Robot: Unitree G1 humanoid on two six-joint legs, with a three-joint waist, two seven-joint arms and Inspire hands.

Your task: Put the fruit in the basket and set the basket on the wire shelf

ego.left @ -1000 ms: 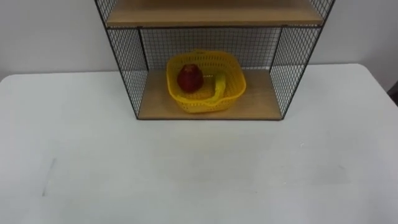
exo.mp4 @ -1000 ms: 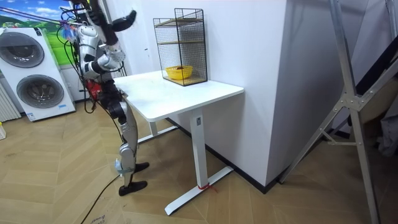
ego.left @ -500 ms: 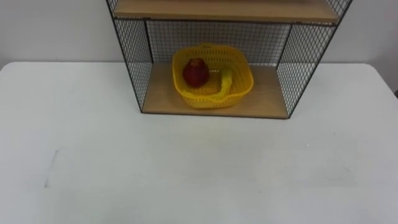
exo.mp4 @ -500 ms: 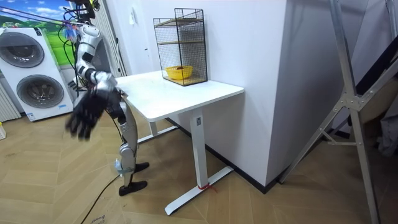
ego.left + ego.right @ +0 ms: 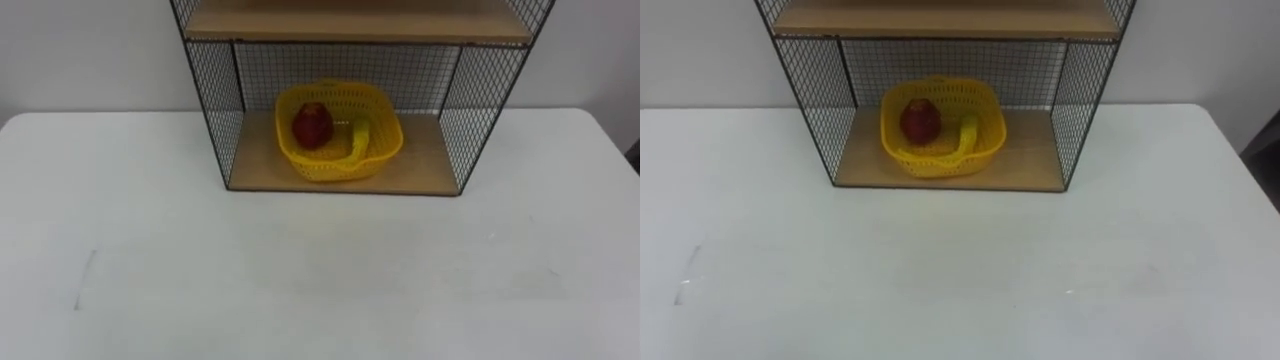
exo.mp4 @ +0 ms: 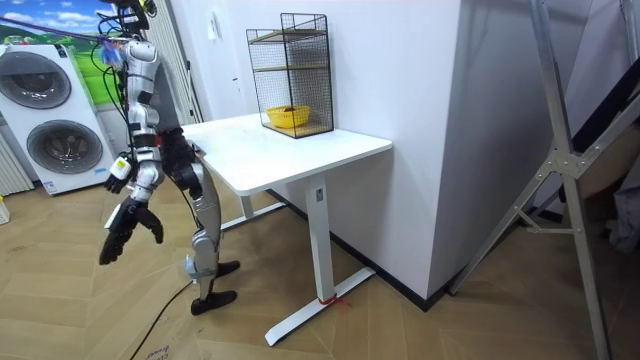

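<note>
A yellow mesh basket (image 5: pixel 338 132) stands on the bottom wooden board of the black wire shelf (image 5: pixel 212 110), slightly left of its middle. In it lie a red apple (image 5: pixel 312 124) on the left and a yellow banana (image 5: pixel 357 141) on the right. The same basket (image 5: pixel 943 127) and the shelf (image 6: pixel 290 70) stand at the table's far end by the wall. I stand at the opposite end of the white table (image 6: pixel 290 150). My right hand (image 6: pixel 125 222) hangs low beside my leg, open with relaxed fingers, far from the basket.
An upper wooden board (image 5: pixel 355 22) spans the shelf above the basket. White table top (image 5: pixel 320 270) stretches wide in front of the shelf. Two washing machines (image 6: pixel 50 120) stand behind me at the room view's left, and a metal stand (image 6: pixel 560 170) at its right.
My right arm has swung down from a raised pose to hang at my side. The eye view shifted a little; basket, fruit and shelf have stayed put.
</note>
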